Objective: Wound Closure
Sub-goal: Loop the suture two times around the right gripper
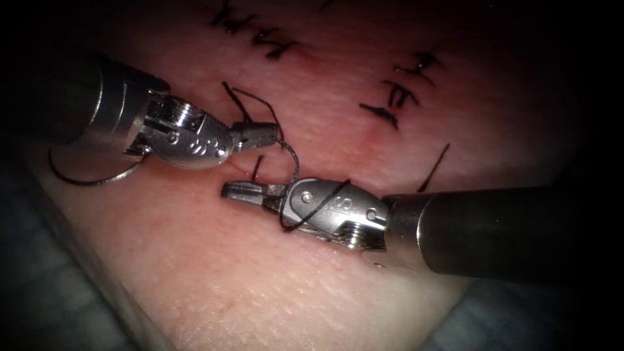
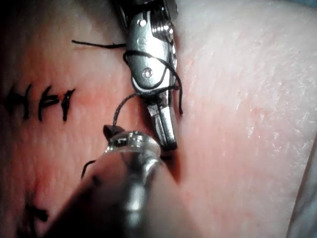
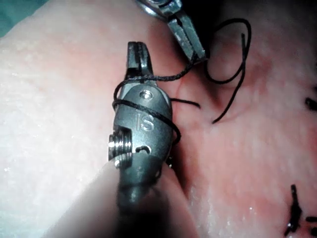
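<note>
Pale tissue [image 1: 273, 279] is filling the scene, with dark cloth showing past its lower left and lower right edges. One thread [image 1: 290, 151] is lying over the cut [image 1: 250, 170], which is showing as a faint reddish line between the two tool tips; it is running from the left tool's tip down in a curve to the right tool and wrapping as a loop around that tool's wrist. A short free end is standing up from the tissue just beside the cut. Two tools are meeting over the cut. Left tool [image 1: 260, 135] is reaching in from the left, its jaws clenched on the thread near a loose tail that is curling above it. Right tool [image 1: 244, 191] is lying just below and beside it, jaws pressed together and pointing left; whether anything is caught between them I cannot tell. One needle [image 1: 84, 179] is resting on the tissue well left of the cut, partly under the left tool's shaft, held by neither tool. Two rows of finished stitches [image 1: 396, 97] are sitting well above and to the right, leaving open tissue below the tools.
</note>
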Controlling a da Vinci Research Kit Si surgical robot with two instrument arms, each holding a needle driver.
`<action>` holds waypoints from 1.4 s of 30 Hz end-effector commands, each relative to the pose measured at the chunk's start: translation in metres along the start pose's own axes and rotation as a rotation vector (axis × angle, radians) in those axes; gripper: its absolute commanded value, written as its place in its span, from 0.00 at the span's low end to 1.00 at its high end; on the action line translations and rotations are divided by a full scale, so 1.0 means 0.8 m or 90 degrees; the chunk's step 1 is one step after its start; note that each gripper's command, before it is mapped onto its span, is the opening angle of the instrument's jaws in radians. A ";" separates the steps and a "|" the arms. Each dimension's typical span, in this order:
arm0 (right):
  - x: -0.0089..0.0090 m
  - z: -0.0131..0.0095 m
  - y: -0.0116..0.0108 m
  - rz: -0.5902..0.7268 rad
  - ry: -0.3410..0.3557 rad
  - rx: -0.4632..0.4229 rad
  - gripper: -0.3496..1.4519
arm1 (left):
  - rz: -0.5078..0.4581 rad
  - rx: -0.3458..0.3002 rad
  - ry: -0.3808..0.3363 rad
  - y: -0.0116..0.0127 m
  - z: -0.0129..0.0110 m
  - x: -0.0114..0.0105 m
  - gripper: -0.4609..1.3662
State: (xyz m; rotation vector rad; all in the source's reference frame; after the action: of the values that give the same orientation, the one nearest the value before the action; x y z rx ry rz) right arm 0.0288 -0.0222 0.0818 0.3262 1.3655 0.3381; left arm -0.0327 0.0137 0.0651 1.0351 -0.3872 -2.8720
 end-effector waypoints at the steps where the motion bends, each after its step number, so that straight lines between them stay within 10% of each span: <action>1: -0.0001 -0.0001 -0.0001 -0.002 0.009 0.007 0.00 | 0.003 -0.012 0.001 0.0003 0.0003 -0.0002 0.06; 12: 0.0006 -0.0015 -0.0001 0.019 0.100 -0.009 0.00 | -0.005 -0.033 0.015 0.0031 0.0025 -0.0023 0.06; 26: 0.0034 -0.0035 0.0028 0.106 0.193 -0.170 0.00 | -0.023 -0.023 0.028 0.0055 0.0006 -0.0001 0.06; 42: 0.0038 -0.0041 0.0041 0.130 0.056 -0.336 0.00 | -0.059 0.021 -0.010 0.0078 -0.0026 0.0003 0.06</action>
State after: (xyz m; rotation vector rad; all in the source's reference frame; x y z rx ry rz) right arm 0.0260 -0.0179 0.0800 0.0134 1.2728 0.8703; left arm -0.0317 0.0070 0.0649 1.0674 -0.3963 -2.9677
